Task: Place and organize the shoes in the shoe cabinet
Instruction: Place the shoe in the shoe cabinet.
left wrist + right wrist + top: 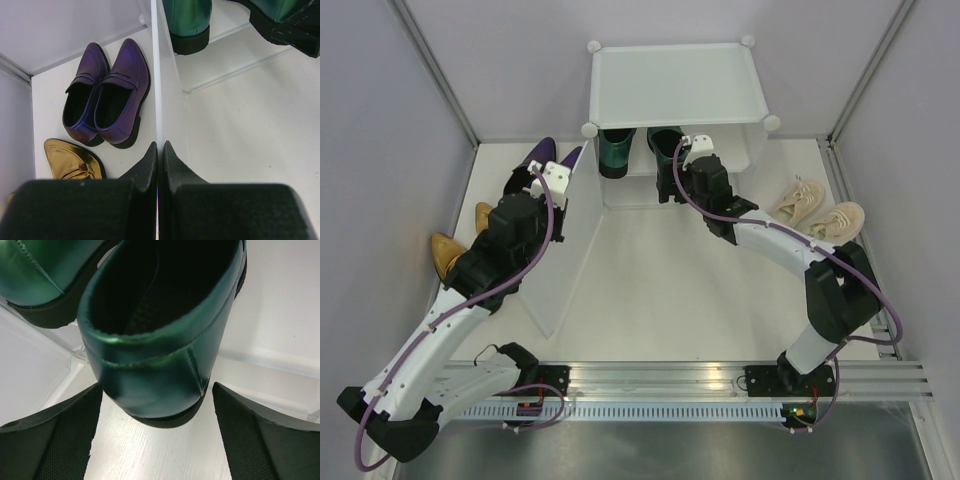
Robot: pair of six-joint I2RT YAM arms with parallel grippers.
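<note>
Gold loafers [445,250], purple shoes [107,95] on worktop [660,290], left of door [555,270], outside cabinet [675,85]. Risk: door slips from thin pinch, swings against right arm [790,250]. Left hand [159,155] closed flat on door edge. Green loafers [160,355] inside cabinet, on shelf. Risk: spread jaws knock one askew when pulling out. Right hand [156,387] spread wide, straddling heel, gripping nothing. Sneakers [820,210] far right on worktop.
</note>
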